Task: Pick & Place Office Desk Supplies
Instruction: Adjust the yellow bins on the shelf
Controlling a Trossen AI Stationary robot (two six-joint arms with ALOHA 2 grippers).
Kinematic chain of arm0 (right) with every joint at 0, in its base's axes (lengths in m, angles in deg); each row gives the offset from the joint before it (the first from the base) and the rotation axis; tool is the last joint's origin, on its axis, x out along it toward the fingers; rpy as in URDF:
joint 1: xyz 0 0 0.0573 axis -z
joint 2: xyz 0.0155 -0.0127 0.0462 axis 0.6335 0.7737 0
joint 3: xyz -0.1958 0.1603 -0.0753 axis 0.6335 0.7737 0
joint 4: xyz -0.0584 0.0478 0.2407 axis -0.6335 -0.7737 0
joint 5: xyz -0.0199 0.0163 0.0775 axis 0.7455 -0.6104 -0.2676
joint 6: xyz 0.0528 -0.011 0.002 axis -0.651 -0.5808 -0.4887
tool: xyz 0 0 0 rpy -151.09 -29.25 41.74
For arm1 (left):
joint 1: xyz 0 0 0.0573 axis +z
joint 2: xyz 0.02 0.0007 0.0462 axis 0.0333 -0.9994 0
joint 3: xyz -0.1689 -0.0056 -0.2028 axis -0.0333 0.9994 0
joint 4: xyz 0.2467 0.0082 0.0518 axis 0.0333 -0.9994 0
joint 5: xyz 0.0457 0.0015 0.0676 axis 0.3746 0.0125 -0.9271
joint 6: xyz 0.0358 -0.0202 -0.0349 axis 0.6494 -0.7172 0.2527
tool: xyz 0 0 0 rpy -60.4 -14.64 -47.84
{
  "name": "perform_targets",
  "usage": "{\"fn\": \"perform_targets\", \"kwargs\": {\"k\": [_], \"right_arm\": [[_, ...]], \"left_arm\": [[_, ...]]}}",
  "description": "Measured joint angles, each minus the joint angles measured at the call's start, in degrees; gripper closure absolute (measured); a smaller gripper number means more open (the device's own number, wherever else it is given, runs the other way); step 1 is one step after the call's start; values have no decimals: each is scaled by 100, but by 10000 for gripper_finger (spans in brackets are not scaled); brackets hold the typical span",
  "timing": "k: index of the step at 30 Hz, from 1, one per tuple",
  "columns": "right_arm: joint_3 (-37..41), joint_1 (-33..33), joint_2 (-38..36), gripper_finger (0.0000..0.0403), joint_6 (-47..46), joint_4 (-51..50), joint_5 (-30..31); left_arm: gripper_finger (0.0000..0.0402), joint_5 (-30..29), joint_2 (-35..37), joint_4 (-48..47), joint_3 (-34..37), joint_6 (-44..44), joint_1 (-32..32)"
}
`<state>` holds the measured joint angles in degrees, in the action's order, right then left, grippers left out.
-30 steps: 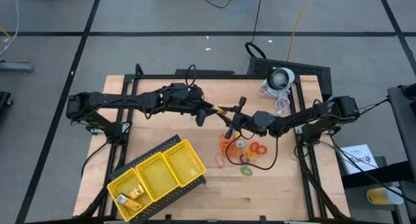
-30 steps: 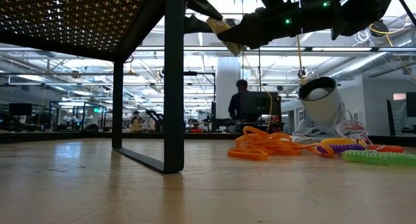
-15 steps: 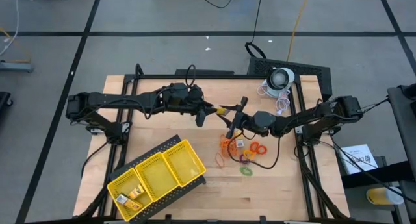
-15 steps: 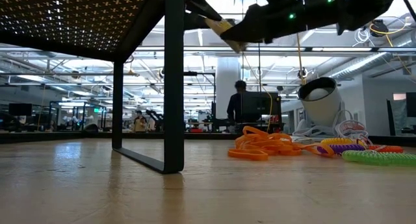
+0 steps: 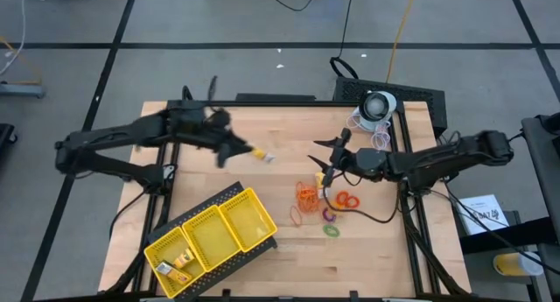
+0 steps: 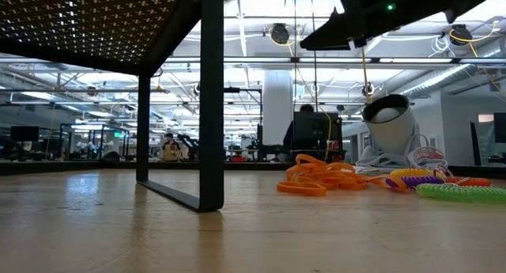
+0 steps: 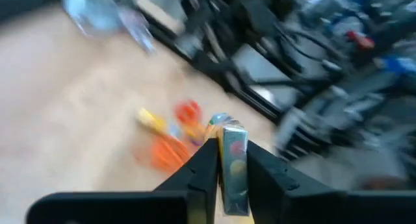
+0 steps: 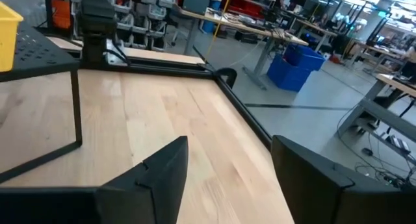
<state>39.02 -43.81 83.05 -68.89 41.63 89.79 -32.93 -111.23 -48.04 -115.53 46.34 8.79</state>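
Presently on the wooden desk (image 5: pixel 219 249), taking the yellow three-compartment tray (image 5: pixel 213 241) as landmark:

- Tray: sits on a black perforated stand (image 5: pixel 229 195) at the desk's front left, angled. Its leftmost compartment holds a few yellow-gold blocky pieces (image 5: pixel 178 262); the other two compartments show bare yellow floor.

- Left hand (image 5: pixel 255 151): hangs above the desk, up and slightly right of the tray, clear of it. Its two dark fingers (image 7: pixel 201 169) are clamped on a small yellow-gold block (image 7: pixel 233 165), which stands upright between them in the left wrist view and pokes out past the fingertips in the high view.

- Right hand (image 5: pixel 325 158): farther right of the tray, above the scattered supplies, raised off the desk. Its fingers (image 8: pixel 166 169) stand apart with bare wood showing between them; nothing is held.

- Loose supplies: a tangle of orange rubber-band loops (image 5: pixel 306 197) lies to the right of the tray, with another thin loop (image 5: pixel 297 216) between it and the tray. Beyond the tangle come red and orange rings (image 5: pixel 347 200), a purple ring (image 5: pixel 330 215) and a green ring (image 5: pixel 332 230), all flat on the desk.

- White round device (image 5: pixel 379 104): far corner of the desk, well apart from the tray, with coiled cable (image 5: pixel 378 141) beside it.
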Motion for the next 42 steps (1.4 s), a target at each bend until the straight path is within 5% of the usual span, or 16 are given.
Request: {"fn": "perform_targets", "kwargs": {"k": [7,11,19,34,42], "right_arm": [[307,172,-294,201,-186,44,3],[446,259,-307,201,-216,316,2],[498,306,-307,202,-212,429,2],[500,306,-307,202,-168,605,-2],[500,306,-307,202,-184,603,-24]], "left_arm": [[341,1492,1391,-1424,-2,-921,-458],[361,1507,2018,-1759,-2,-1212,-1173],[336,-234,2307,-2036,-2,-2502,-3033],[344,-2780,512,-1570,0,-5307,-6711],[337,-4089,-39,-1717,2,-6781,-7851]]}}
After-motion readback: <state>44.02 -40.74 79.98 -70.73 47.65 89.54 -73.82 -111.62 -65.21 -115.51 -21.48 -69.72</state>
